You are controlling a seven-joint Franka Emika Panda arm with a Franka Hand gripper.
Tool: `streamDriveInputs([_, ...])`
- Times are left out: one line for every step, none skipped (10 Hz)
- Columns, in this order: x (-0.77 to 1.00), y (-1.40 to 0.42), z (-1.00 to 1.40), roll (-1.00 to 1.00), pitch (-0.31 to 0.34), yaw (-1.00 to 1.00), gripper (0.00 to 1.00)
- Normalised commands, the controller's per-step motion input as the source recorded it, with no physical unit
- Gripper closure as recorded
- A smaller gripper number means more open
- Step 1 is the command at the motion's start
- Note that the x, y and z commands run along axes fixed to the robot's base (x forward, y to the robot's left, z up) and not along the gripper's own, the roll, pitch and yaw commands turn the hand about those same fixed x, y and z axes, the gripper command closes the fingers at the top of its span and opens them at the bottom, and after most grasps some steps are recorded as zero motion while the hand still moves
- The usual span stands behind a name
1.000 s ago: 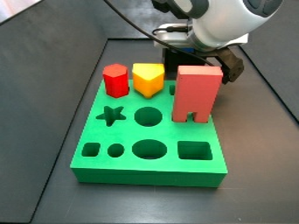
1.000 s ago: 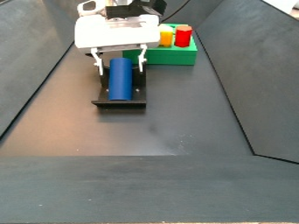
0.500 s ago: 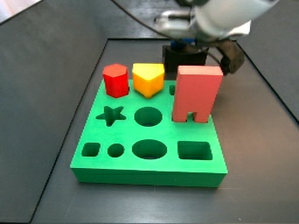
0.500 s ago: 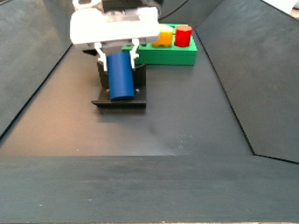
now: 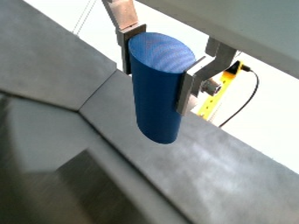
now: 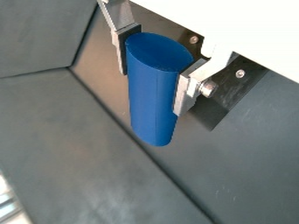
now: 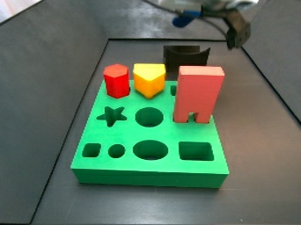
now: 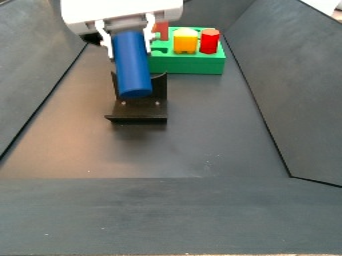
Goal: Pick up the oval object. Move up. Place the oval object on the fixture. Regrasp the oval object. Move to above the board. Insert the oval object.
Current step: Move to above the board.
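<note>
Dark blue and smooth, the oval object [image 5: 156, 83] sits clamped between the gripper's [image 5: 162, 63] silver fingers [image 6: 115, 39] in both wrist views, its flat oval end face at the fingers and its long axis running down toward the dark floor. In a side view we see what the wrist cameras miss: the peg [image 8: 131, 62] hangs lifted above the black fixture [image 8: 138, 109]. Another side view shows the green board [image 7: 152, 136] with its star, round and square holes, and the pink block [image 7: 198, 93]
</note>
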Motion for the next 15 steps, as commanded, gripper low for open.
streamDriveInputs([-0.01, 0.23, 1.00, -0.04, 0.010, 0.13, 1.00])
streamDriveInputs([-0.01, 0.22, 1.00, -0.03, -0.012, 0.11, 1.00])
streamDriveInputs([-0.01, 0.20, 1.00, -0.03, -0.031, 0.09, 1.00])
streamDriveInputs([-0.02, 0.18, 1.00, -0.03, -0.043, 0.06, 1.00])
streamDriveInputs([-0.02, 0.16, 1.00, -0.03, -0.048, 0.04, 1.00])
streamDriveInputs([-0.03, 0.14, 1.00, -0.03, -0.049, 0.01, 1.00])
streamDriveInputs([-0.04, 0.13, 1.00, -0.04, -0.042, 0.00, 1.00])
streamDriveInputs([-0.04, 0.08, 0.80, -0.04, -0.030, -0.02, 1.00])
streamDriveInputs([-0.04, 0.05, 0.62, -0.04, -0.022, -0.03, 1.00])
streamDriveInputs([-0.04, 0.02, 0.37, -0.05, -0.002, -0.03, 1.00])
streamDriveInputs([-0.04, 0.01, 0.25, -0.05, 0.012, -0.04, 1.00])
streamDriveInputs([-0.43, -1.00, 0.14, -1.00, -0.116, -0.11, 1.00])
streamDriveInputs([-0.43, -1.00, 0.14, -1.00, -0.120, -0.11, 1.00])
streamDriveInputs([-0.46, -1.00, 0.15, -1.00, -0.134, -0.12, 1.00])
streamDriveInputs([-0.46, -1.00, 0.14, -1.00, -0.138, -0.12, 1.00])
